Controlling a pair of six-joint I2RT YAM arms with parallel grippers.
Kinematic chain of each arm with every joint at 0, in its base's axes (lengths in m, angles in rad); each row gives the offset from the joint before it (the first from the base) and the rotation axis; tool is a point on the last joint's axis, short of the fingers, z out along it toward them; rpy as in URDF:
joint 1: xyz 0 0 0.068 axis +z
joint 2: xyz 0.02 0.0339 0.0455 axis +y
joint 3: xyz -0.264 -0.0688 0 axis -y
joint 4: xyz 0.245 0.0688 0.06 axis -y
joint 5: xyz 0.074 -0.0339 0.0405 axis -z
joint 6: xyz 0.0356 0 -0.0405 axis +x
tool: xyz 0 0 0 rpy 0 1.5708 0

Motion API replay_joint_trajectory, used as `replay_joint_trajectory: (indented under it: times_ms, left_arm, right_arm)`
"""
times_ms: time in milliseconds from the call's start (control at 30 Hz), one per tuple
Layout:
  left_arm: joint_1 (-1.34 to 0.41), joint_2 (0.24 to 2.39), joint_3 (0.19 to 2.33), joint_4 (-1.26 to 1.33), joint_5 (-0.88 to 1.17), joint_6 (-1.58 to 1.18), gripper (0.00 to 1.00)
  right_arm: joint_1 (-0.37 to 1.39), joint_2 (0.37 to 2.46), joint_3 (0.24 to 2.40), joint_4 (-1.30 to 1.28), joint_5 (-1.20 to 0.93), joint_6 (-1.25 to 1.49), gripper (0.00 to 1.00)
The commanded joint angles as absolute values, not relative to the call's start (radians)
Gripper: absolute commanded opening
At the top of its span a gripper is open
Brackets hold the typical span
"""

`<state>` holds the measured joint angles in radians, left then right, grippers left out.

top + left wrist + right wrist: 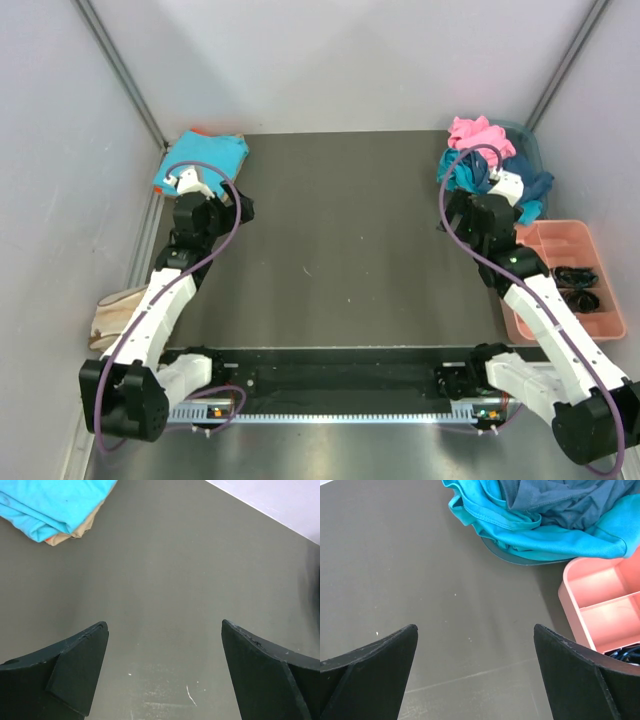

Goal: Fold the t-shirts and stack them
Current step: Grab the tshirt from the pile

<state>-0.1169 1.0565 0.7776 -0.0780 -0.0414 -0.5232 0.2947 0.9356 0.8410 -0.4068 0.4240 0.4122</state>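
– At the far left corner of the counter, is that the finished work?
– It looks so: a folded stack, cyan shirt on top, tan and a sliver of orange beneath, edges roughly squared. I'd judge it sits out there to leave the middle of the counter for folding.
– And the shirts not yet done?
– Far right corner: a crumpled pile of teal and dark blue cloth with a pink shirt on top. It seems to be heaped in a dark container, whose rim shows under the teal hem in the right wrist view. Just beside it, along the right edge, lies a pink tray with dark items in one compartment, too small to name.
– What about the left gripper?
– It hangs over bare counter near the stack, fingers wide apart, nothing between them, touching nothing.
– The right gripper?
– Much the same: jaws spread wide, empty, above the counter just short of the pile, its camera facing the teal cloth.
– So which step is this?
– My guess is fetching the next shirt, the right arm being nearest. Loose cloth may drag its neighbours along, so a pinch on one top layer seems wise
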Motion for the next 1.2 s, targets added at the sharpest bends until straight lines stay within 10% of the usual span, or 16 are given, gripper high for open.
replay_joint_trajectory:
  times_ms: [0, 1167]
  left_arm:
    - [-0.120, 1.054, 0.782, -0.040, -0.090, -0.495, 0.99]
    - [-0.123, 1.052, 0.742, -0.057, 0.011, -0.520, 0.99]
  right_arm:
    - [0.304, 0.887, 0.830, -0.361, 0.434, 0.381, 0.99]
    - [0.098, 1.572, 1.720, -0.755, 0.431, 0.170, 0.99]
